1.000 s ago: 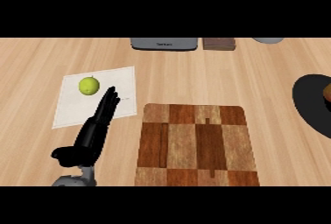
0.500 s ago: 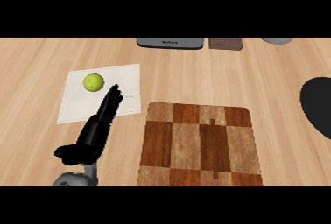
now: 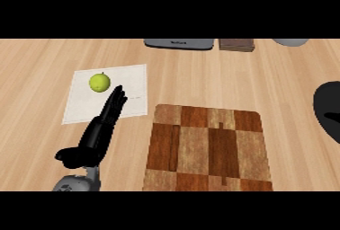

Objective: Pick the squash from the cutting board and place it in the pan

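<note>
The left hand (image 3: 100, 130) lies stretched out flat over the table (image 3: 219, 76), its fingers (image 3: 117, 95) straight and together, holding nothing, its thumb sticking out to the left near the grey wrist at the lower edge. The fingertips lie over a white sheet (image 3: 133, 76) and point up toward a yellow-green round fruit (image 3: 100, 81) that sits on the sheet, just beyond them and slightly to the left, not touching. Just right of the hand is the chequered wooden cutting board (image 3: 209, 148), with no squash visible on it. Well to the right, the black pan (image 3: 328, 110) is cut by the edge of view. Along the far edge stand a grey appliance (image 3: 179, 43), a brown block (image 3: 237, 44) and a grey rounded thing (image 3: 291, 42). Of the right hand only a black fingertip shows, at the right edge over the pan.
</note>
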Controlling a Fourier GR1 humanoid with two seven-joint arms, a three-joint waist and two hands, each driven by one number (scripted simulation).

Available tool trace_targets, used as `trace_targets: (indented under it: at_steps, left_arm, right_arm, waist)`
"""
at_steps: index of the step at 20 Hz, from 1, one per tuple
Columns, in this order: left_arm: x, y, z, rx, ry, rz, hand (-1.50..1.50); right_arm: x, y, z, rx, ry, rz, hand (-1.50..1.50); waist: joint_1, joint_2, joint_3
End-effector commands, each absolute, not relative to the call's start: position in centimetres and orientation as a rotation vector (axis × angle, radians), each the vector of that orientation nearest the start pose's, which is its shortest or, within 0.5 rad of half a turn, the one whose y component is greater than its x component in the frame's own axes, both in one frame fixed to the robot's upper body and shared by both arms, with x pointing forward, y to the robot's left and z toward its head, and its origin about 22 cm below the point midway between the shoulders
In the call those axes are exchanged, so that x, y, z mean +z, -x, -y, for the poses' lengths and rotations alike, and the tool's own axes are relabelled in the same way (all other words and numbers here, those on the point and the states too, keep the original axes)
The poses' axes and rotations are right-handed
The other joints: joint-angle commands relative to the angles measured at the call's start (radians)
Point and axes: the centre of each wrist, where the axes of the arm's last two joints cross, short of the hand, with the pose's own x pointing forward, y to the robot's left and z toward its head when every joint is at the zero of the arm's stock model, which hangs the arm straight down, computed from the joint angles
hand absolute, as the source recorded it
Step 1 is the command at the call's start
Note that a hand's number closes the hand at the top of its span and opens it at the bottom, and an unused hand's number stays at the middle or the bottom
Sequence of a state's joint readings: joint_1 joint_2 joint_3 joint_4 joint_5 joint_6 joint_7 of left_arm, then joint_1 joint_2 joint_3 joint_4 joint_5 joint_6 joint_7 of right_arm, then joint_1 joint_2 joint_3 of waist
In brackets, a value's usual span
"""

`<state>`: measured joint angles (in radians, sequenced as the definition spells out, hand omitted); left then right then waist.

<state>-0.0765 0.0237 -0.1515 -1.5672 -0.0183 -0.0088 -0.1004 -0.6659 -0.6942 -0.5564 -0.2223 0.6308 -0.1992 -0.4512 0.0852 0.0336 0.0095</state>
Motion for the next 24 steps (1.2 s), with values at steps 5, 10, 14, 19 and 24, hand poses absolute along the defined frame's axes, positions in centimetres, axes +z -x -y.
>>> trace_targets:
  at_steps: [5, 10, 14, 19, 24]
  left_arm:
    - [0.7, -25.1, -18.5, -0.166, 0.109, 1.713, 0.0]
    - [1.0, -24.7, -19.5, -0.163, 0.108, 1.73, 0.0]
    - [1.4, -25.2, -20.4, -0.146, 0.081, 1.715, 0.0]
    - [0.3, -24.1, -21.6, -0.145, 0.08, 1.705, 0.0]
    - [1.4, -24.5, -20.0, -0.134, 0.083, 1.701, 0.0]
  right_arm:
    - [4.9, -31.9, 50.3, 0.027, 0.911, 1.544, -1.5]
    - [3.2, -29.5, 51.6, -0.096, 0.803, 1.576, -1.5]
    - [4.0, -25.7, 55.1, -0.142, 0.661, 1.616, -1.5]
    - [3.5, -21.3, 57.6, -0.109, 0.458, 1.651, -1.5]
    - [4.7, -20.0, 58.9, -0.044, 0.423, 1.705, -1.5]
  waist:
    - [-0.029, -0.007, 0.0]
    - [-0.036, -0.011, -0.002]
    - [-0.055, -0.015, -0.002]
    - [-0.063, -0.018, -0.001]
    - [-0.059, -0.021, -0.002]
